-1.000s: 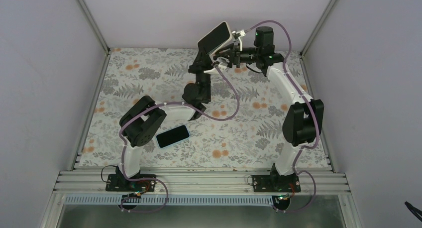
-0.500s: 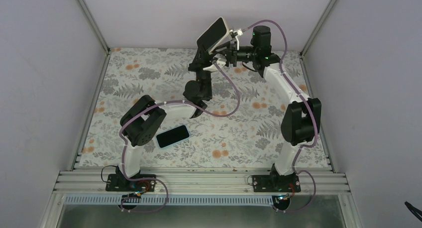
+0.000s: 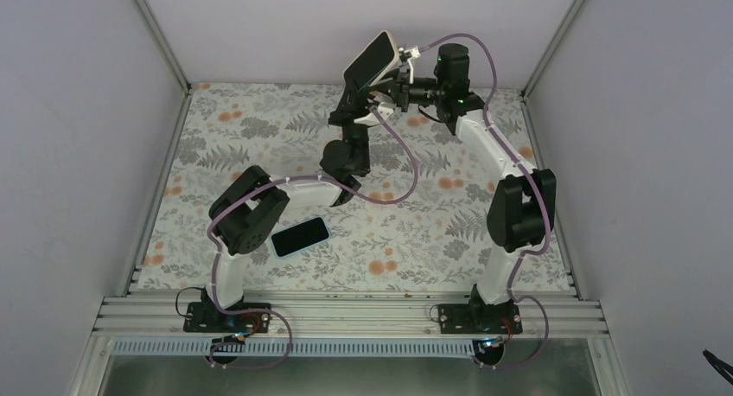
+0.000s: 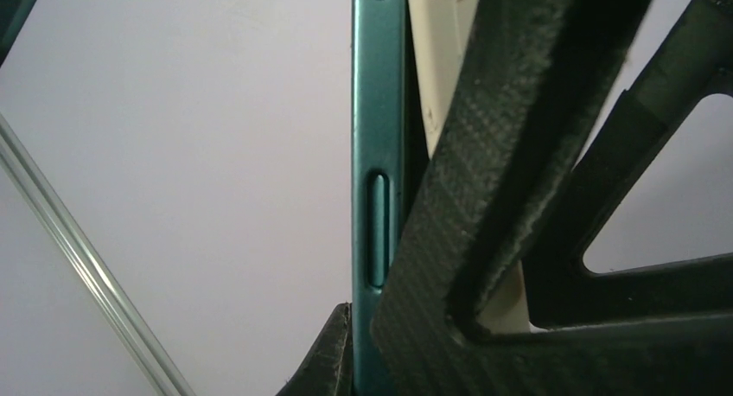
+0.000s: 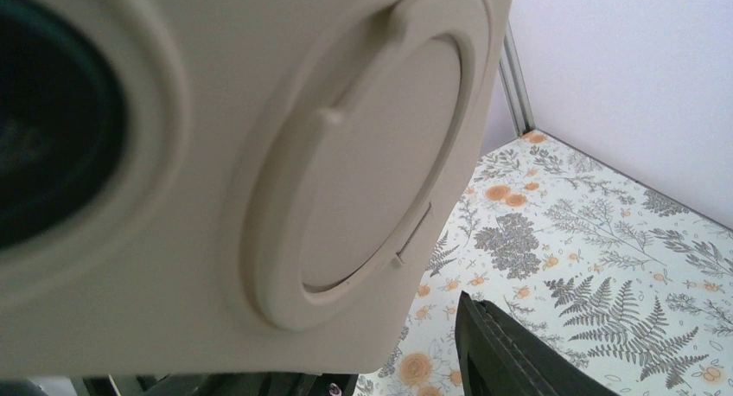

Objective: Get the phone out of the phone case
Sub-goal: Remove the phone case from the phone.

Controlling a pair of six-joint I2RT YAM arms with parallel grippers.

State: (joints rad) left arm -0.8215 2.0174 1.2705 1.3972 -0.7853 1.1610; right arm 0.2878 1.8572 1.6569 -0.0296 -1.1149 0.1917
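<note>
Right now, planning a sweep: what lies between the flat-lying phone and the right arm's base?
Top view: bare floral tablecloth, then the metal rail.

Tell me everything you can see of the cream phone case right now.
The cream case looks like matte plastic, with a raised round disc and a dark camera opening on its back. It is held tilted in mid-air, beside the phone clamped by the left gripper; a dark gap shows between it and the teal phone.

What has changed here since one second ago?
The right gripper moved left, closer in to the back of the cream case. The raised phone in the left gripper tilted slightly steeper. The left gripper kept its hold, and the other phone on the table did not move.
</note>
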